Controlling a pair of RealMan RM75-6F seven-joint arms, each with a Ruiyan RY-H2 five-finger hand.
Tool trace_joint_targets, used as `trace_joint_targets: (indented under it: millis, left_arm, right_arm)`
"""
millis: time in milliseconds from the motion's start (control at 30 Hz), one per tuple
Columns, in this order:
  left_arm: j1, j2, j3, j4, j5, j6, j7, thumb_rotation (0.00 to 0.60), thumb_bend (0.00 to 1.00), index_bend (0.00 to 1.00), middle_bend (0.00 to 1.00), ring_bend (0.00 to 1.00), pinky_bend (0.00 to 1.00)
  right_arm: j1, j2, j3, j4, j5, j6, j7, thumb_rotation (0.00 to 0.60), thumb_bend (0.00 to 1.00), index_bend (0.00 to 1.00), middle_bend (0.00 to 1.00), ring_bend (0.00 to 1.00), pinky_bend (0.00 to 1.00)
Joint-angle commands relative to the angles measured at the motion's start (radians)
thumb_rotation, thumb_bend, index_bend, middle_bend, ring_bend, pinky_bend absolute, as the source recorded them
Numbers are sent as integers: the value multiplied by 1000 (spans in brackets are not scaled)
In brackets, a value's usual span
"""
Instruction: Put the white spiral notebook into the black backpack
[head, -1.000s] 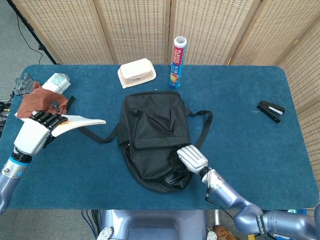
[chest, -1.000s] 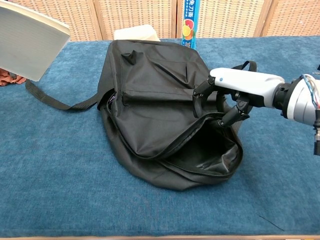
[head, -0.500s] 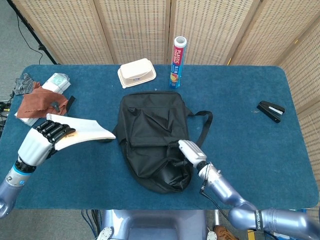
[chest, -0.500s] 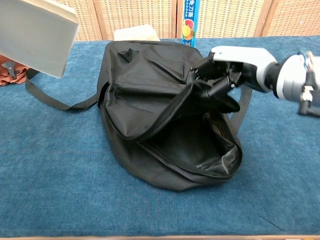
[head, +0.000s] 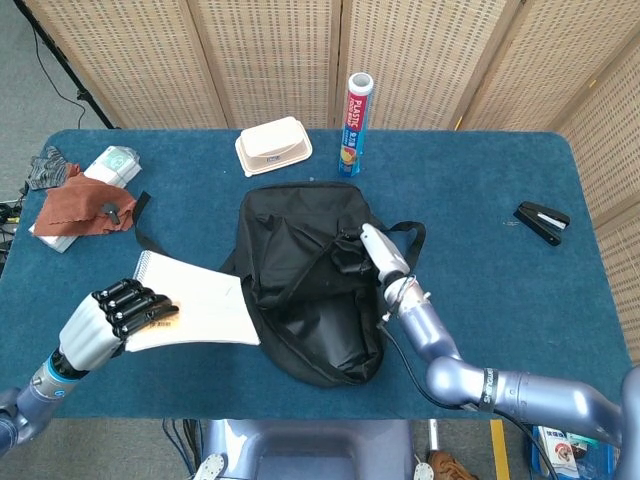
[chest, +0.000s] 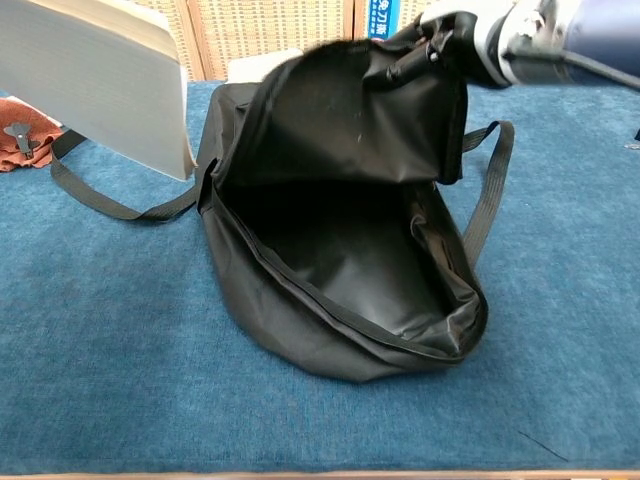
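The left hand (head: 108, 318) grips the notebook (head: 195, 311) just left of the backpack (head: 310, 300), above the table (head: 500, 300). The right hand (head: 372, 252) pinches the bag's front flap (lifted high), mouth gaping wide.

Black backpack (head: 310, 300) gaping open; white spiral notebook (head: 195, 312) held left.

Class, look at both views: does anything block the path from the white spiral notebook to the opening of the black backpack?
Nothing visible does. The right hand holds the backpack flap up, and the left hand holds the notebook beside the open mouth.
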Motion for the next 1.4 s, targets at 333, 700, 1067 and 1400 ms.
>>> trace_joint_targets:
  millis: [333, 700, 1067, 1400]
  left_arm:
    - [-61, -78, 7, -71, 125, 111, 46, 600, 898, 774, 731, 554, 585]
    - [-140, -267, 2, 40, 170, 96, 47, 600, 895, 779, 733, 556, 586]
    - [-207, -437, -4, 204, 151, 108, 16, 600, 895, 780, 734, 556, 585]
    - [-223, -532, 14, 326, 105, 57, -10, 600, 895, 782, 736, 558, 585]
  right_arm:
    - [41, 0, -37, 94, 124, -14, -88, 600, 654, 588, 443, 346, 575]
    - [63, 37, -39, 45, 202, -53, -102, 600, 672, 589, 443, 346, 575]
    - [76, 58, -41, 17, 234, -60, -95, 600, 675, 588, 443, 346, 575]
    - [82, 86, -24, -12, 265, -81, -64, 600, 678, 589, 443, 346, 575]
